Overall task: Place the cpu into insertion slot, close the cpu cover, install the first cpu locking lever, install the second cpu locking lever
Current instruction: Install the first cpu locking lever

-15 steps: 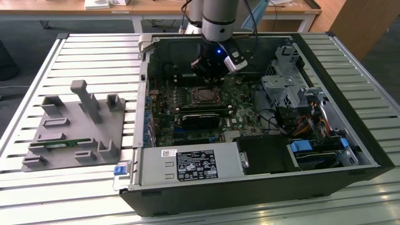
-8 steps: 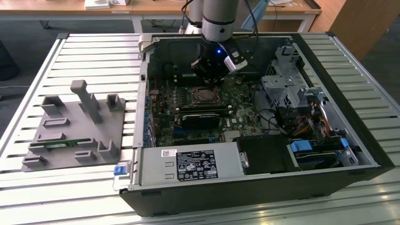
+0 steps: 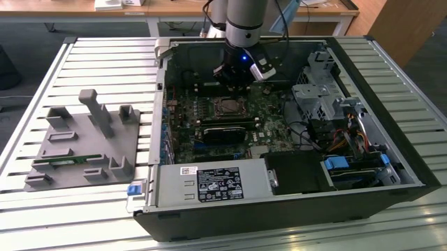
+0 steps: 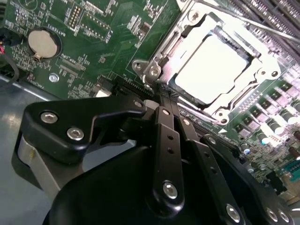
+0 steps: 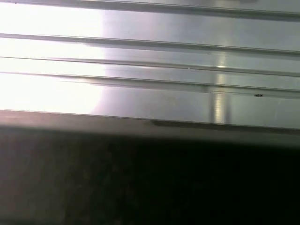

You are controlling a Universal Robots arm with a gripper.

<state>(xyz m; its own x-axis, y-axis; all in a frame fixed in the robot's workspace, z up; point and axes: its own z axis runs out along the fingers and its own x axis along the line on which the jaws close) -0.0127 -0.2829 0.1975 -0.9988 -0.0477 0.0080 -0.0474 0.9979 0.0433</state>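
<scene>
While the arm hangs over the open computer case (image 3: pixel 391 172) in the upper middle of the exterior view, its gripper (image 3: pixel 237 78) sits low above the green motherboard (image 3: pixel 272 137), just beyond the socket area. Seen in the second wrist view, the gripper (image 4: pixel 165 96) has its black fingers (image 4: pixel 165 123) drawn together to a narrow point with nothing between them, the tips resting at or just over the near edge of the insertion slot (image 4: pixel 155 72). At the upper right of that view the cpu (image 4: pixel 213 65) lies flat in the slot, its pale metal top glaring bright, and the cpu cover (image 4: pixel 255 70) is folded down around it as a silvery frame. A round coin cell (image 4: pixel 43 43) sits on the board at the upper left. At the exterior view's left, a grey fixture block (image 3: pixel 84 144) lies on the slatted aluminium table (image 3: pixel 104 57), close beside the case. Bright aluminium slats (image 5: pixel 150 61) cross the first wrist view above a dark band.
</scene>
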